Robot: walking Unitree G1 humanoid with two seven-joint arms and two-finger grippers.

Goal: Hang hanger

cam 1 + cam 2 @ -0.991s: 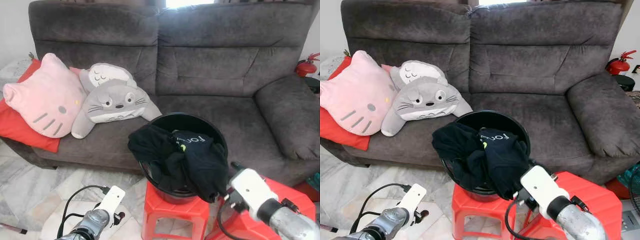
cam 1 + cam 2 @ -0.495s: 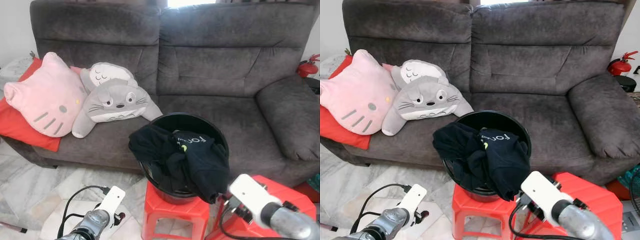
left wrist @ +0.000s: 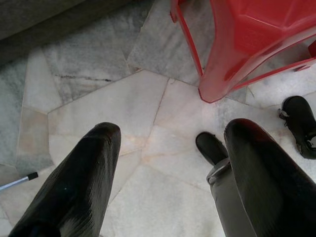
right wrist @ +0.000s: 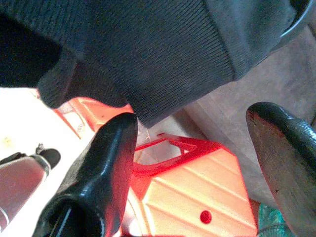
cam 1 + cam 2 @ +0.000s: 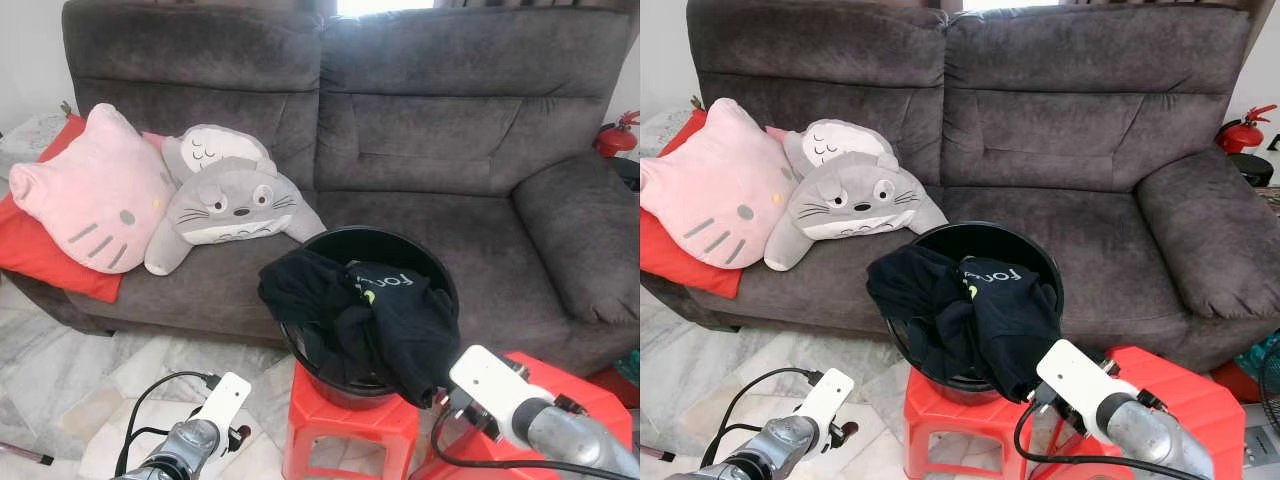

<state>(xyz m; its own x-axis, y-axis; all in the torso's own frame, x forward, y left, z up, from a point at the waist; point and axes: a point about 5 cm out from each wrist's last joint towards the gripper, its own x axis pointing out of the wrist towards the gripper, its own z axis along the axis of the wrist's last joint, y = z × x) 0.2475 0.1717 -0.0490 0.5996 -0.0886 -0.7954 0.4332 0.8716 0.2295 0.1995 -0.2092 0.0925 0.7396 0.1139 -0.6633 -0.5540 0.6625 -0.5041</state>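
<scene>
A heap of black clothes (image 5: 370,310) spills over the front rim of a black bucket (image 5: 400,240), which stands on a red stool (image 5: 350,420) before the sofa. My right arm (image 5: 490,385) reaches in from the lower right, just below the hanging cloth. In the right wrist view my right gripper (image 4: 192,118) is open, with the dark ribbed hem (image 4: 163,64) right beyond its fingertips and nothing between them. My left gripper (image 3: 173,128) hangs low at the lower left, open, pointing at the marble floor. I see no hanger.
A grey sofa (image 5: 450,150) fills the back, with a pink cat cushion (image 5: 90,195), a grey plush (image 5: 235,205) and a red cushion (image 5: 40,255) on its left. A second red stool (image 5: 590,390) stands under my right arm. A fire extinguisher (image 5: 615,135) is at the far right.
My right wrist has sunk a little and edged left toward the bucket. The left arm and the clothes have stayed put.
</scene>
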